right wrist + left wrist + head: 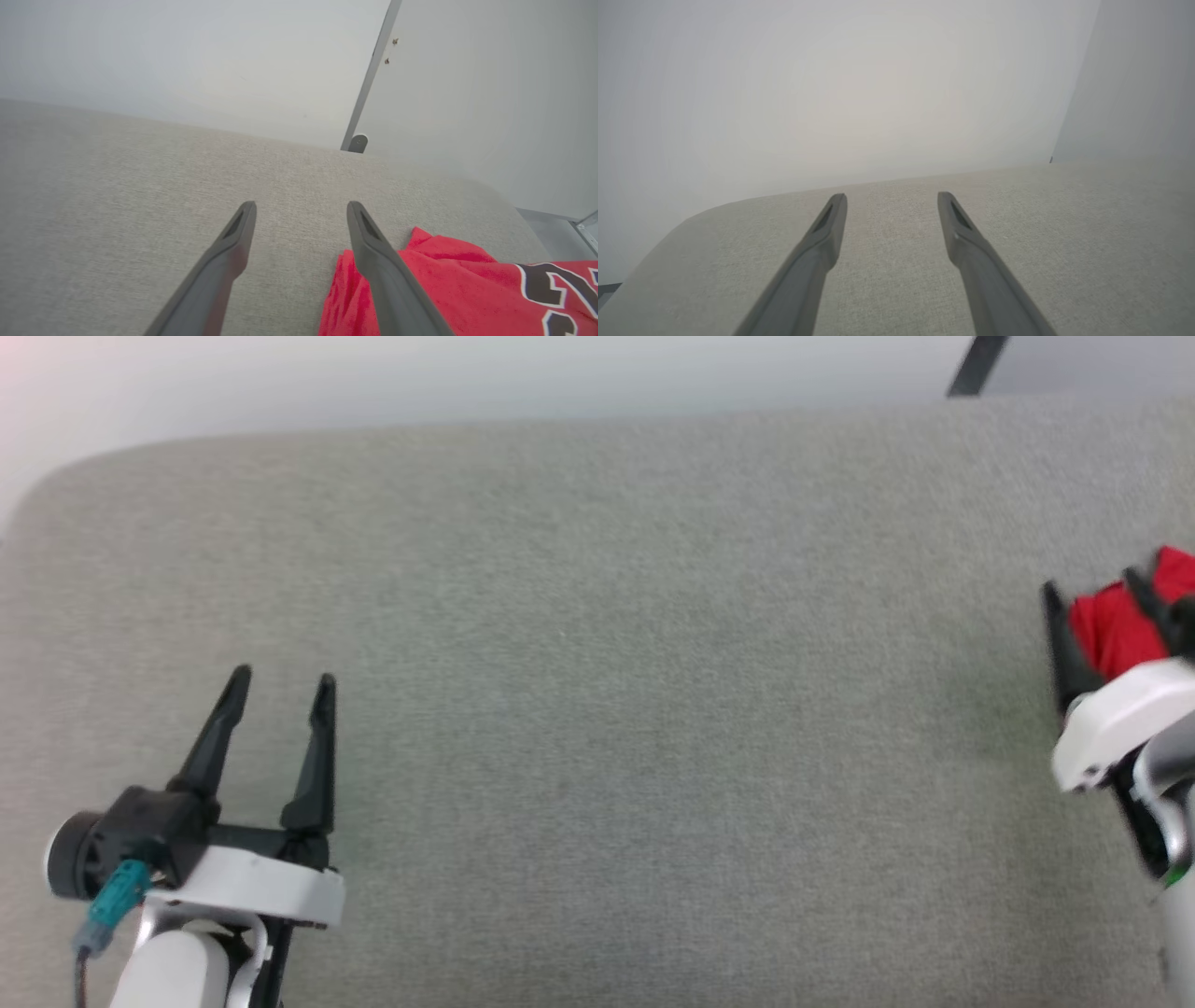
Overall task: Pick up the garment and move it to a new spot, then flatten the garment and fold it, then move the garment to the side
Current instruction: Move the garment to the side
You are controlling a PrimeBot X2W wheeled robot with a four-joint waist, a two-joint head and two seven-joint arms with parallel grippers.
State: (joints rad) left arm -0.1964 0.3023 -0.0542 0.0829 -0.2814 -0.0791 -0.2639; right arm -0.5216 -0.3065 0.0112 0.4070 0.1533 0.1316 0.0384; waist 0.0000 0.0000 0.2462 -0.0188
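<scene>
The one marking I can read is on the red garment [448,289], at about 4 o'clock in my right wrist view. It is a black figure [544,284] with a white outline. The frame edge cuts it at the bottom, but its shape reads to me like a 2. A second figure beside it runs off the edge towards 3 o'clock, and I cannot tell what it is.

Red cloth garment [458,280], matt grey woven surface [597,663], smooth dark plastic left hand [891,195]
</scene>
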